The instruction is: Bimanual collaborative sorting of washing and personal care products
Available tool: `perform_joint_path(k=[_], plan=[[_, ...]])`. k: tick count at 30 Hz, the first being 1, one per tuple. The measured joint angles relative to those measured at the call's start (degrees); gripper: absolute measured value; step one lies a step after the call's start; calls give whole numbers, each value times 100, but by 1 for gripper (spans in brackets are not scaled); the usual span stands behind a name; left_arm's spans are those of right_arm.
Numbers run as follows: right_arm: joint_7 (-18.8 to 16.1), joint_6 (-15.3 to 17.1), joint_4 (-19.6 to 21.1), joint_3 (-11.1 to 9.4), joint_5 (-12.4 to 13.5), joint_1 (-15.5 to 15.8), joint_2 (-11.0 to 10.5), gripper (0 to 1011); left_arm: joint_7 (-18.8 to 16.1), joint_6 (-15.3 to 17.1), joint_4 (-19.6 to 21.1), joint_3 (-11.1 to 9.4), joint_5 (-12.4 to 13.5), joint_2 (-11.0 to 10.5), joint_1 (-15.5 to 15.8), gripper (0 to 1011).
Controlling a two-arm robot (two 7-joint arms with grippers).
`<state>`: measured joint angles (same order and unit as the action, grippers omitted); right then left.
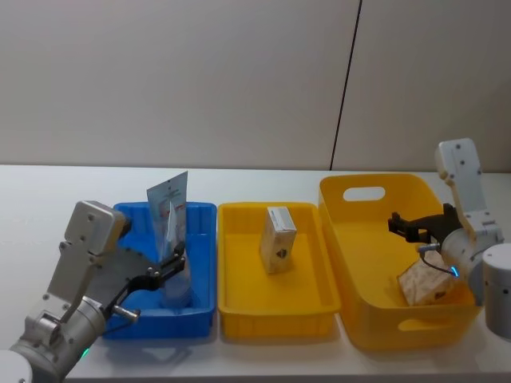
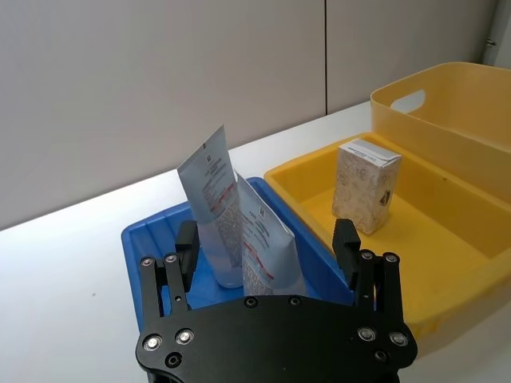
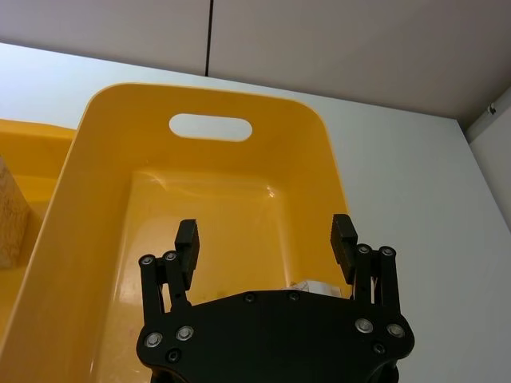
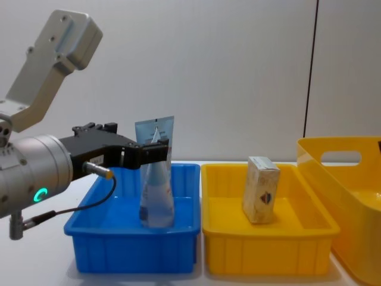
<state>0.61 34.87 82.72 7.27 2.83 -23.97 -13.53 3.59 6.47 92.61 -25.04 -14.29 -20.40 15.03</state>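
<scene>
Two pale-blue tubes [image 2: 209, 199] [image 2: 267, 247] stand upright, caps down, in the blue tray [image 2: 152, 235]. My left gripper [image 2: 266, 243] is open just in front of them, its fingers wide on either side and touching neither; the chest view shows the gripper [image 4: 152, 152] level with the tubes [image 4: 156, 179]. One cream box [image 1: 277, 238] stands in the yellow tray [image 1: 239, 307]. Another cream box [image 1: 423, 286] lies in the yellow basket [image 1: 359, 239]. My right gripper [image 1: 399, 225] hangs open above the basket's inside, with nothing between its fingers [image 3: 186, 239].
The blue tray, yellow tray and handled basket stand side by side from left to right on the white table [image 1: 48, 199]. A grey wall rises right behind them. Bare tabletop lies to the left of the blue tray and behind the trays.
</scene>
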Motion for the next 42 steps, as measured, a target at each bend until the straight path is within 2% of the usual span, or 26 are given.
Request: perform_joint_path(k=[21,42], plan=[[1,0,0,0,0,1,0,1003,124,259,-489,74,-64,261,236,1001],[1,0,0,0,0,1,0,1003,391,2,-1184,101,-134,610,525,1001]])
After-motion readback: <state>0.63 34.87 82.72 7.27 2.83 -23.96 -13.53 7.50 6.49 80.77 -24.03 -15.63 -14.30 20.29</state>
